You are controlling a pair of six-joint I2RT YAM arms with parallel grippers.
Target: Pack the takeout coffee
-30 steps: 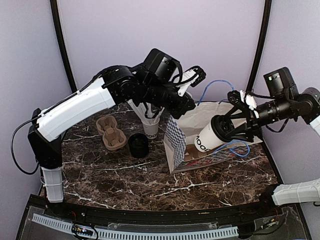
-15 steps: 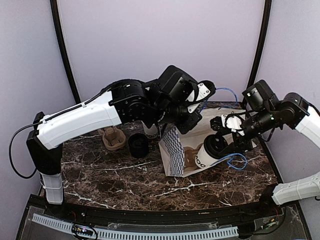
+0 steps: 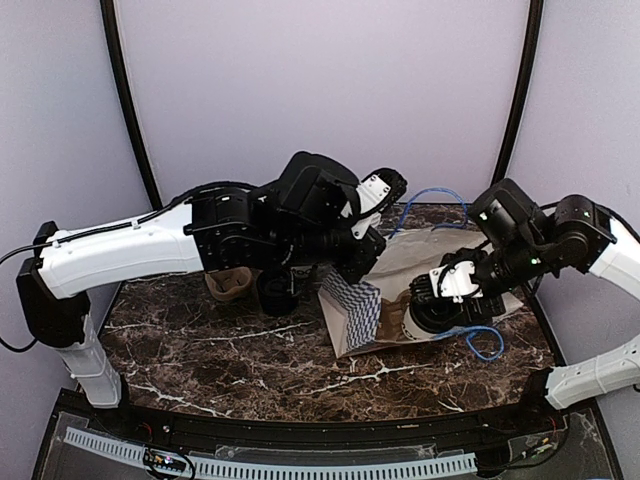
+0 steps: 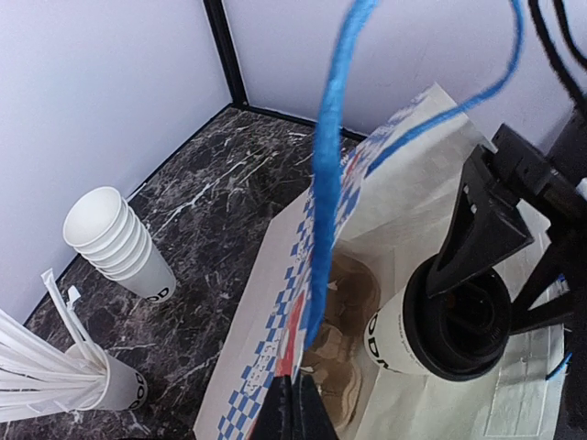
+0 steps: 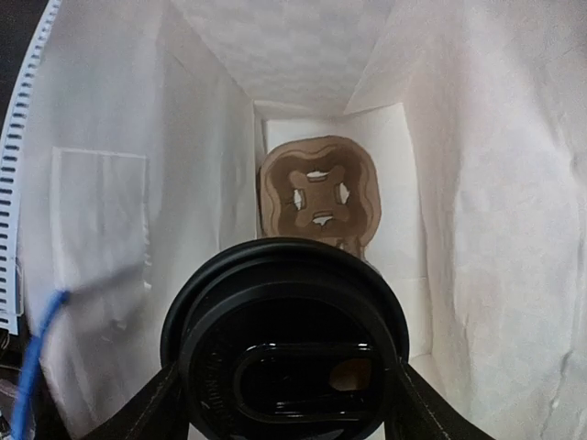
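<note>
The takeout coffee [image 4: 417,332], a white paper cup with dark lettering and a black lid [image 5: 289,353], is held on its side in the mouth of a white paper bag [image 3: 352,312] with a blue-checked side. My right gripper [image 3: 432,300] is shut on the cup just under the lid, with fingers [image 5: 158,408] on both sides. A brown pulp carrier [image 5: 318,197] sits at the bottom of the bag, just past the cup. My left gripper [image 4: 295,414] is shut on the bag's checked rim and holds the mouth open; in the top view this gripper [image 3: 358,262] is above the bag.
The bag's blue cord handles [image 4: 326,183] loop up in front of the left wrist camera. A stack of white cups [image 4: 115,243] and a cup of white straws [image 4: 101,383] stand left of the bag. Another brown carrier [image 3: 230,283] and a black round object [image 3: 273,293] sit under the left arm.
My right gripper has pushed the cup further into the bag's mouth. My left arm has moved slightly toward the front with the bag's rim.
</note>
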